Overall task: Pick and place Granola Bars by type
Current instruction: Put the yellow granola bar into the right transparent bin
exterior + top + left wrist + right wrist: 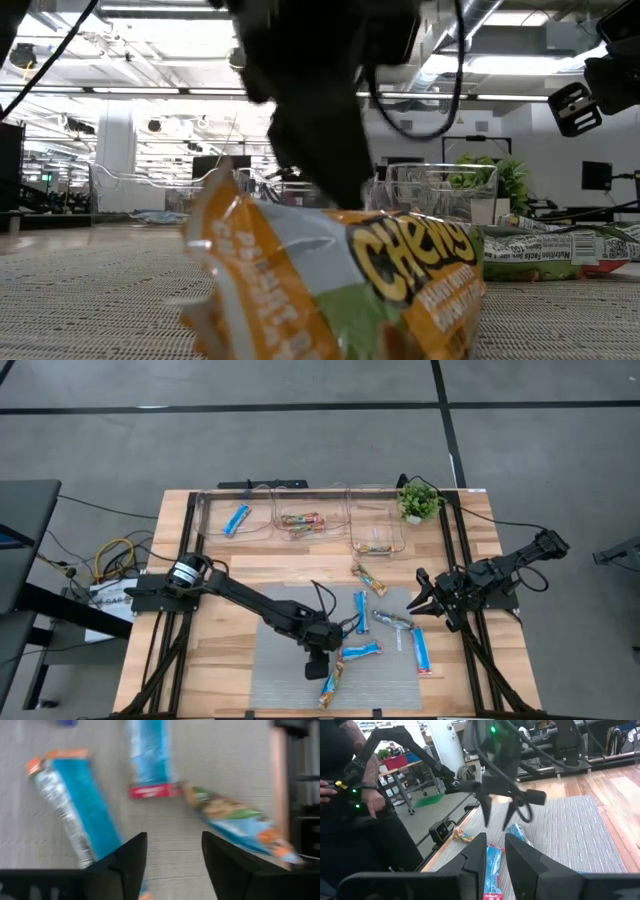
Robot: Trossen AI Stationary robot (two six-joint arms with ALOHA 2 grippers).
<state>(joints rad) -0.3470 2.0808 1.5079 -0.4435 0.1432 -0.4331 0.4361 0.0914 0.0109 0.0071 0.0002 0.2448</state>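
Note:
Several granola bars lie flat on the grey mat: blue ones, an orange-brown one and a silvery-green one. Another orange-brown bar lies on the wood. My left gripper hangs open just above the mat, pointing steeply down, beside the near orange-brown bar. In the left wrist view, bare mat shows between its fingers, with a blue bar to one side and a multicoloured bar to the other. My right gripper waits slightly open and level at the table's right side.
Three clear bins stand along the far edge: one holds a blue bar, the middle one orange-brown bars, the right one an orange-brown bar. A small potted plant stands at the far right. A person's hand shows beyond the table.

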